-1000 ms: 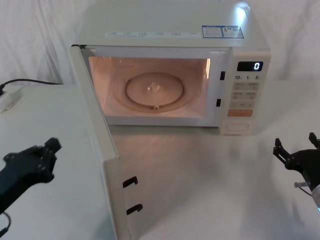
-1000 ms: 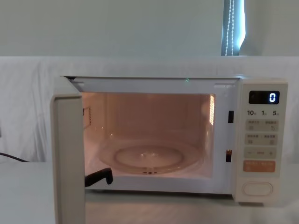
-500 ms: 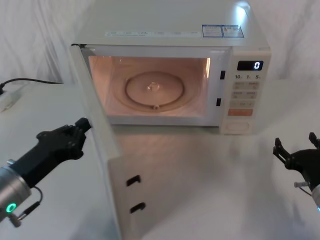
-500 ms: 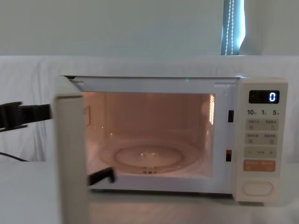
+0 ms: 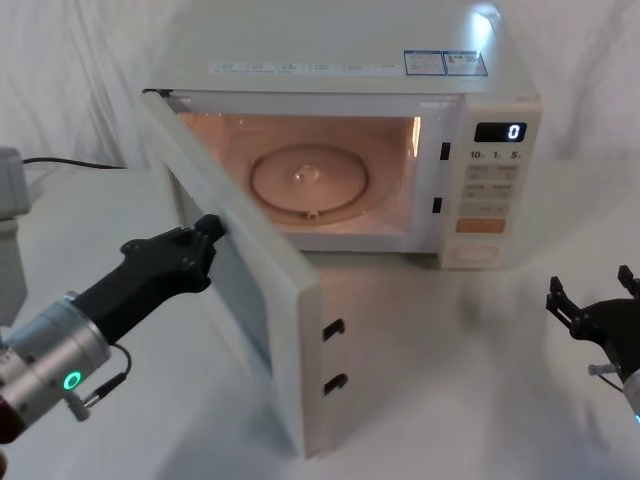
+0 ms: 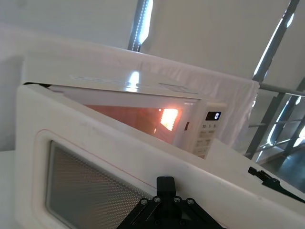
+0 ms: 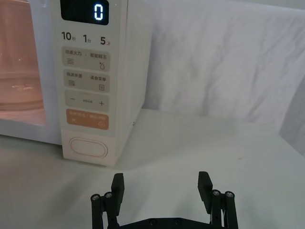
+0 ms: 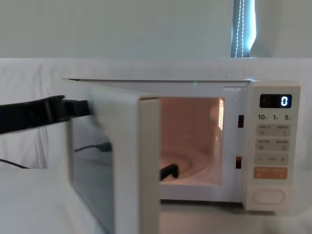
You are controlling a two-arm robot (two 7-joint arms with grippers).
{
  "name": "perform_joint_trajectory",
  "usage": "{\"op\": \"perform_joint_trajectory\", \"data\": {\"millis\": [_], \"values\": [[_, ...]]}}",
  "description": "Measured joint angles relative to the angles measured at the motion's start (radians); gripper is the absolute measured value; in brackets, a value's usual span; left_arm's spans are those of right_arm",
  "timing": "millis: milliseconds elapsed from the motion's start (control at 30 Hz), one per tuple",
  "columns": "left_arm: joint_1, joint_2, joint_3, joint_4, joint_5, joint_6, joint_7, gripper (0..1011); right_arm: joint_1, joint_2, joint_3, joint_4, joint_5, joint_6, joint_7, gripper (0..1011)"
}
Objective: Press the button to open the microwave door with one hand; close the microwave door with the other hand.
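The cream microwave (image 5: 340, 50) stands at the back of the table, its display showing 0. The microwave door (image 5: 250, 290) hangs about halfway swung, hinged on the left, with its window side (image 8: 92, 170) turned outward. My left gripper (image 5: 208, 232) is shut, and its tip presses against the door's outer face (image 6: 95, 157) just above the window. The button (image 7: 88, 147) sits at the bottom of the control panel (image 5: 490, 190). My right gripper (image 7: 162, 183) is open and low over the table, a little in front of and to the right of the button, holding nothing.
Inside the lit cavity lies a glass turntable (image 5: 308, 180). A black cable (image 5: 70, 162) runs along the back left of the white table. A grey-white part of my left arm shows at the left edge. Bare tabletop (image 5: 450, 360) lies between the door and my right gripper.
My left gripper has reached forward to the door's outer face and pushed it from wide open to about halfway shut. The right gripper has not moved.
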Motion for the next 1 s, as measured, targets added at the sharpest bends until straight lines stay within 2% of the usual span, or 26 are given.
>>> {"op": "perform_joint_trajectory", "data": {"millis": [200, 233, 567, 733, 1000], "values": [[-0.052, -0.004, 0.067, 0.031, 0.034, -0.013, 0.029, 0, 0.0, 0.0, 0.0, 0.0, 0.0, 0.0, 0.0, 1002], [-0.052, -0.004, 0.067, 0.031, 0.034, -0.013, 0.029, 0, 0.0, 0.0, 0.0, 0.0, 0.0, 0.0, 0.0, 1002], [-0.14, -0.041, 0.157, 0.082, 0.096, -0.047, 0.1, 0, 0.0, 0.0, 0.0, 0.0, 0.0, 0.0, 0.0, 1002], [-0.183, -0.066, 0.188, 0.11, 0.12, -0.048, 0.121, 0, 0.0, 0.0, 0.0, 0.0, 0.0, 0.0, 0.0, 1002], [-0.234, -0.106, 0.215, 0.163, 0.145, -0.037, 0.141, 0, 0.0, 0.0, 0.0, 0.0, 0.0, 0.0, 0.0, 1002]]}}
